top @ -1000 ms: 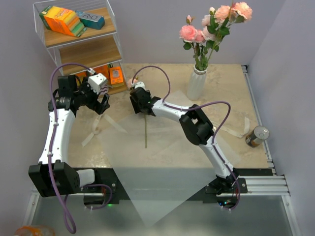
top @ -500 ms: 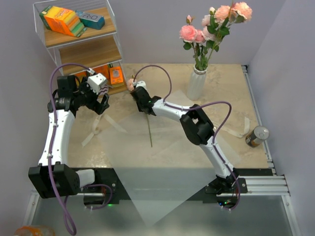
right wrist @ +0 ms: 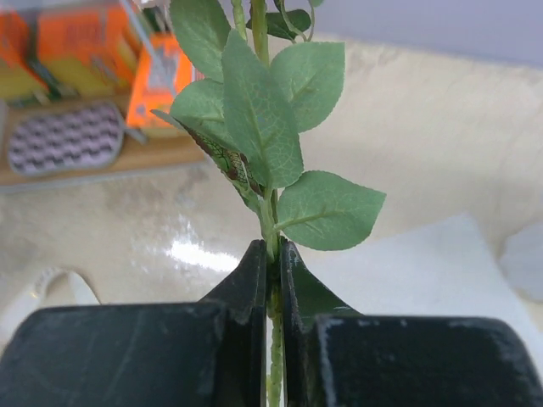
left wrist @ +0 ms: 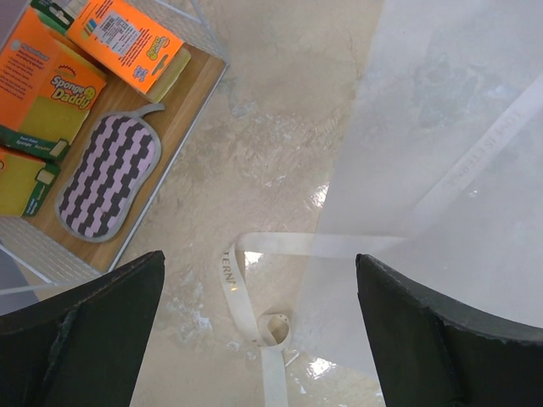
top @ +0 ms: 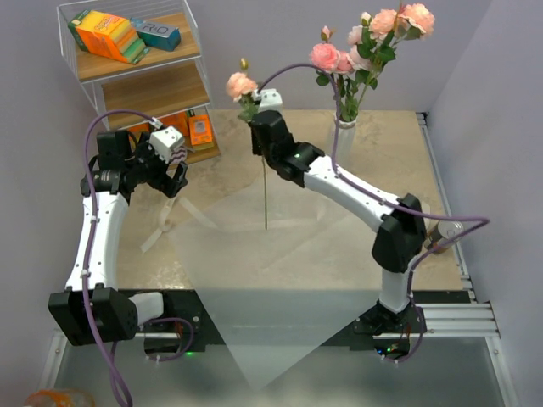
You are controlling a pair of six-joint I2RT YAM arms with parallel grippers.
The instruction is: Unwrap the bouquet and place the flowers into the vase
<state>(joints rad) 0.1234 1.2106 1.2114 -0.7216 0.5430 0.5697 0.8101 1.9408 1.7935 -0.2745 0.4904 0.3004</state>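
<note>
1. Well, the right gripper (top: 257,129) is closed on the thin green stem of one rose (top: 240,85). In the wrist view its two fingers (right wrist: 246,280) pinch this stem just under a group of leaves.
2. The rose is in the air. Its pink bloom is above the gripper, between the rack (top: 136,80) and the vase (top: 339,146). The stem hangs straight down below the gripper, and its lower end is over the paper (top: 254,280). I cannot tell if the tip touches it.
3. The vase stands upright at the back right of the table (top: 407,170), with several pink and peach flowers (top: 365,42) already in it. The held rose is to its left, apart from it.
4. The paper lies open and flat on the table and goes over the near edge.
5. The left gripper (top: 174,182) is wide open and holds nothing. It hangs beside the rack, over the ribbon (left wrist: 242,284) and the left edge of the paper.
6. The ribbon lies loose on the table.
7. A can (top: 443,235) stands at the right edge.
</note>
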